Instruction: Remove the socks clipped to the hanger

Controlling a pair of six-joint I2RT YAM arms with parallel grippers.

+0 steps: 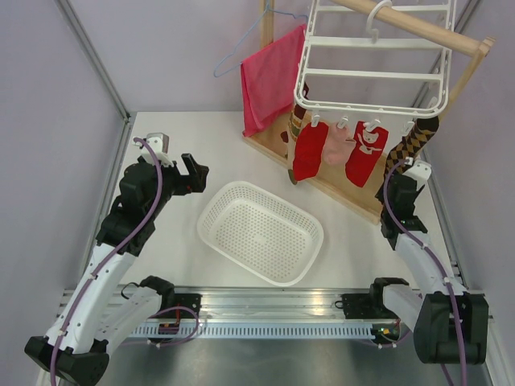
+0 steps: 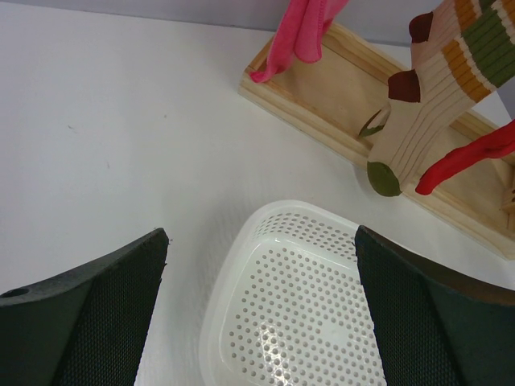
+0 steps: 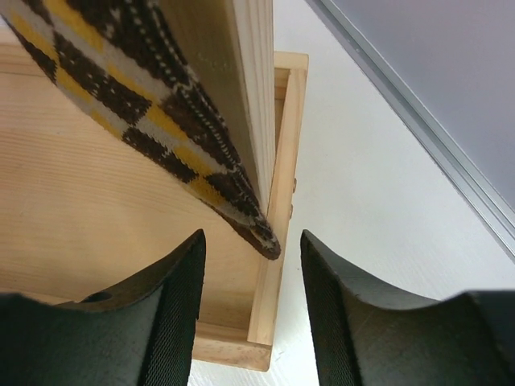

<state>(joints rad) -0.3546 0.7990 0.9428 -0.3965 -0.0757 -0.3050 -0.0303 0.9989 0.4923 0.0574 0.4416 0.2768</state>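
Two end effectors are over the white worktop (image 1: 185, 269). The left end effector (image 2: 261, 236) hangs with its jaws spread wide and empty, left of one white perforated basket (image 1: 217, 201) and well apart from the socks. The right end effector (image 3: 253, 241) has its jaws parted. The dark toe of one argyle sock (image 3: 121, 88) dangles in the gap between the fingers, unpinched. Four socks are clipped along the near edge of one white hanger (image 1: 378, 74), with striped sock fabric behind them at the left. From the left the four are one red sock (image 1: 310, 153), one pale pink sock (image 1: 338, 143), a second red sock (image 1: 366, 153), then the argyle one. The hanger hooks over one wooden stand (image 1: 346, 193), where one red-pink towel (image 1: 269, 76) also hangs.
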